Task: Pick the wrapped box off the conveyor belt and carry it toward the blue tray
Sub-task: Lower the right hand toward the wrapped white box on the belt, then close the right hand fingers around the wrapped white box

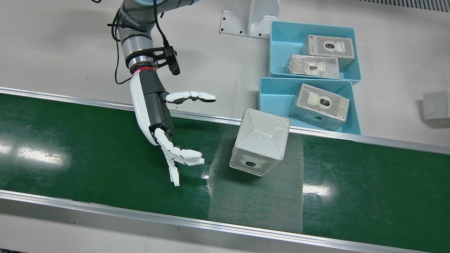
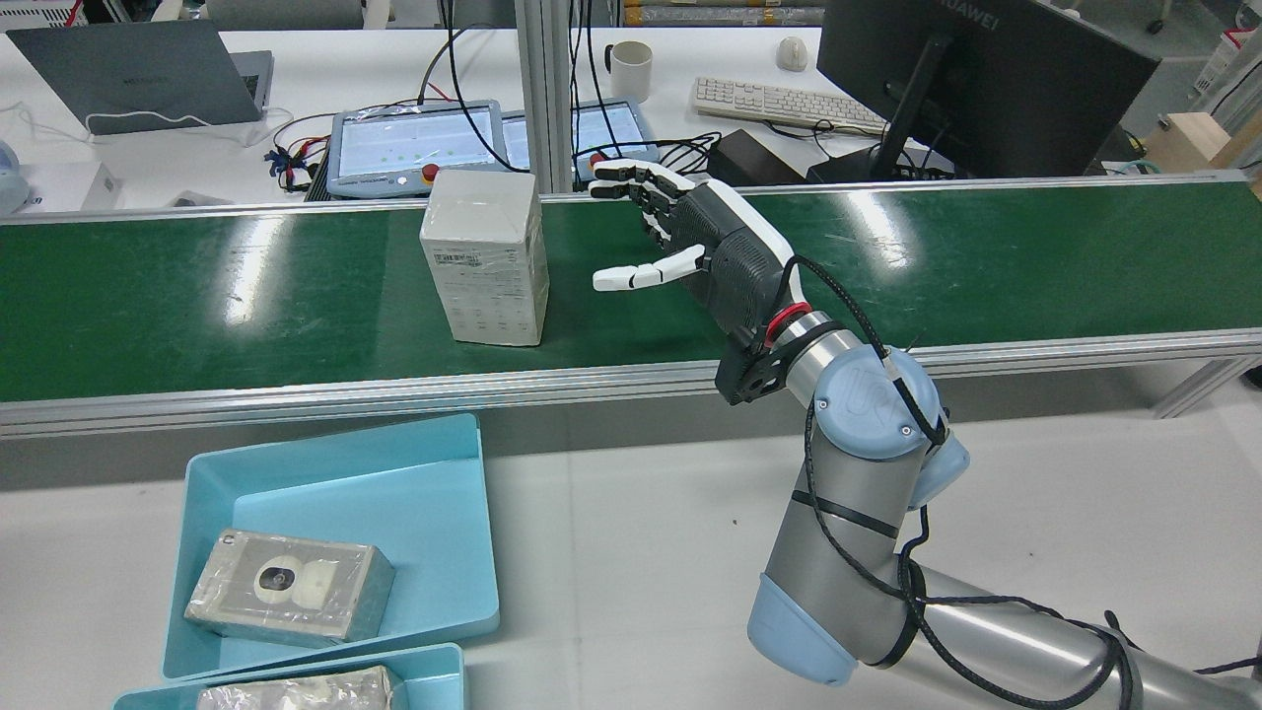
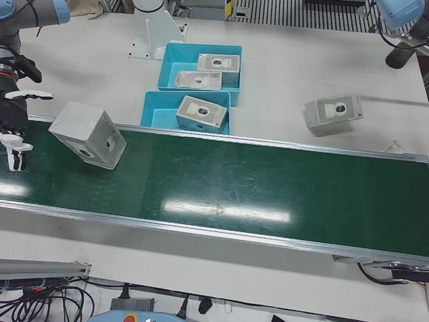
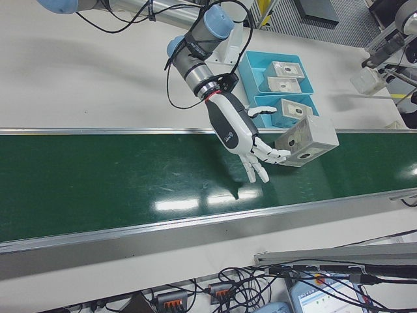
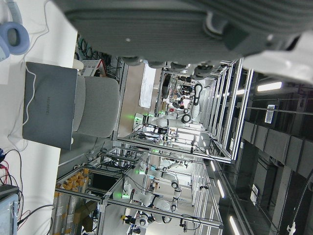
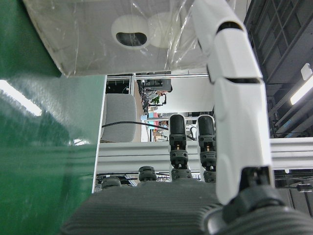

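Note:
The wrapped box (image 1: 260,142) stands upright on the green conveyor belt (image 1: 70,151), near its robot-side rail. It also shows in the rear view (image 2: 485,258), the left-front view (image 3: 88,134), the right-front view (image 4: 306,140) and the right hand view (image 6: 122,34). My right hand (image 1: 158,116) is open above the belt beside the box, fingers spread toward it, a gap between them; it also shows in the rear view (image 2: 710,251) and the right-front view (image 4: 244,134). The nearer blue tray (image 1: 262,91) sits just behind the box. My left hand (image 5: 186,22) shows only as a dark palm edge.
The nearer tray holds one wrapped box (image 1: 319,106). A second blue tray (image 1: 277,35) behind it holds two. A loose wrapped box (image 3: 333,113) lies on the white table further along. An arm pedestal (image 1: 249,17) stands behind the trays. Desks with screens lie beyond the belt (image 2: 414,148).

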You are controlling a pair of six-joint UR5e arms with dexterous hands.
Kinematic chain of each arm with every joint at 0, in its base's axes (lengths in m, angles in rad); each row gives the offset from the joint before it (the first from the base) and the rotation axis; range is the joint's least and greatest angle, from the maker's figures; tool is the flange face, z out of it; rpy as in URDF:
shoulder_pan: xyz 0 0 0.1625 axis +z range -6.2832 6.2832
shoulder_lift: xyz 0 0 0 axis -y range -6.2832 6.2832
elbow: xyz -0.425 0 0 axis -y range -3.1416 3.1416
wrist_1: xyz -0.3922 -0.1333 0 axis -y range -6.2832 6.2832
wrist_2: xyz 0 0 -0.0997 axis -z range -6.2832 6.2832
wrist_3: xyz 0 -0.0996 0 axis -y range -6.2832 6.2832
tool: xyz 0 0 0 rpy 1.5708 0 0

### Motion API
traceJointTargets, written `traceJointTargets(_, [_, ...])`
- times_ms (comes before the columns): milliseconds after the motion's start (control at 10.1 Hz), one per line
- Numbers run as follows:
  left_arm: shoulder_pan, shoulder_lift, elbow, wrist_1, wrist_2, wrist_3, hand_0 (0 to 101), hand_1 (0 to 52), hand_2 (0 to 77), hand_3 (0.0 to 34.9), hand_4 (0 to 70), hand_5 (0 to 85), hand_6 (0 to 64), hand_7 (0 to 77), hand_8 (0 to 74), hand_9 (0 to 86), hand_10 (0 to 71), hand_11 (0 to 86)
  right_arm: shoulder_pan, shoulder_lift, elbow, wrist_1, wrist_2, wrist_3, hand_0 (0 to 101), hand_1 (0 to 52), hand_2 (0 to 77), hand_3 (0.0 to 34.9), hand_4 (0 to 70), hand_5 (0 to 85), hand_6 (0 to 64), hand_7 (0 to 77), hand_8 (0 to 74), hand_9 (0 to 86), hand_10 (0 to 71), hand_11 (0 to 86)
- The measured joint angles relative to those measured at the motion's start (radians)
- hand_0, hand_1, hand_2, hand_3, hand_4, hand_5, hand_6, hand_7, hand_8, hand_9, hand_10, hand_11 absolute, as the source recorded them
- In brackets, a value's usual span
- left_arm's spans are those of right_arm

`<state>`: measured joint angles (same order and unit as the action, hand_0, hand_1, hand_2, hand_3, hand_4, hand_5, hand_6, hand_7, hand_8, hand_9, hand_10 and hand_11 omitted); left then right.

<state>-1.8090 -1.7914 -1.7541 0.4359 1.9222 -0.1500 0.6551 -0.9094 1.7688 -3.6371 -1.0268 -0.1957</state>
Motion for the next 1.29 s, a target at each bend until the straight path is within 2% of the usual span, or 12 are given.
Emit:
traceJointTargets(99, [0.000, 0.000, 0.000, 0.000, 0.000, 0.000, 0, 0.0, 1.1, 0.0, 0.0, 1.1, 0.0, 0.5, 0.5, 0.0, 0.0, 0.0, -0.002, 0.019, -0.016, 0.000, 0.000, -0.001, 51, 18.0, 18.0, 14.3, 16.4, 25.1, 8.2, 26.7, 0.5, 4.9, 0.0, 1.6])
traceJointTargets(398, [0.000, 0.000, 0.000, 0.000, 0.000, 0.000, 0, 0.0, 1.1, 0.0, 0.0, 0.5, 0.0, 0.5, 0.5, 0.0, 0.5, 0.0, -0.007, 0.067, -0.058, 0.000, 0.000, -0.005, 51, 19.1, 18.0, 13.6, 16.4, 25.1, 8.2, 26.7, 1.1, 4.9, 0.0, 1.6])
traceJointTargets(596, [0.000, 0.000, 0.000, 0.000, 0.000, 0.000, 0, 0.0, 1.1, 0.0, 0.0, 0.5, 0.0, 0.5, 0.5, 0.0, 0.0, 0.0, -0.015, 0.100, -0.092, 0.000, 0.001, -0.006, 51, 19.1, 19.1, 14.5, 16.4, 25.1, 8.2, 26.7, 0.5, 4.9, 0.0, 1.6])
traceJointTargets(696, [0.000, 0.000, 0.000, 0.000, 0.000, 0.000, 0, 0.0, 0.5, 0.0, 0.0, 0.5, 0.0, 0.5, 0.5, 0.0, 0.0, 0.5, -0.018, 0.119, -0.113, 0.000, 0.001, -0.007, 51, 19.1, 19.6, 16.8, 16.4, 25.1, 8.2, 26.7, 0.5, 4.9, 0.0, 1.1])
traceJointTargets(994, [0.000, 0.000, 0.000, 0.000, 0.000, 0.000, 0, 0.0, 0.5, 0.0, 0.0, 1.1, 0.0, 0.5, 0.5, 0.0, 0.5, 0.0, -0.022, 0.168, -0.169, 0.000, 0.002, -0.007, 52, 19.1, 19.6, 18.1, 16.4, 25.1, 8.2, 26.7, 0.5, 4.9, 0.0, 1.1])
traceJointTargets(1094, [0.000, 0.000, 0.000, 0.000, 0.000, 0.000, 0, 0.0, 0.5, 0.0, 0.0, 1.1, 0.0, 0.5, 0.5, 0.0, 0.5, 0.0, -0.022, 0.174, -0.177, 0.000, 0.006, -0.006, 53, 22.9, 24.5, 19.1, 18.5, 25.6, 7.6, 27.8, 0.5, 6.0, 0.0, 1.1])
traceJointTargets(1193, [0.000, 0.000, 0.000, 0.000, 0.000, 0.000, 0, 0.0, 1.1, 0.0, 0.0, 0.5, 0.0, 0.5, 0.5, 0.0, 0.5, 0.0, -0.022, 0.177, -0.180, 0.000, 0.010, -0.006, 53, 22.9, 24.5, 19.1, 18.5, 25.6, 7.6, 27.8, 0.5, 6.0, 0.0, 1.1])
traceJointTargets(1292, [0.000, 0.000, 0.000, 0.000, 0.000, 0.000, 0, 0.0, 1.1, 0.0, 0.0, 0.5, 0.0, 0.5, 0.5, 0.0, 0.5, 0.0, -0.022, 0.179, -0.176, 0.000, 0.012, -0.005, 58, 21.3, 28.4, 16.3, 25.6, 31.1, 15.3, 36.0, 9.3, 17.5, 0.0, 1.1])
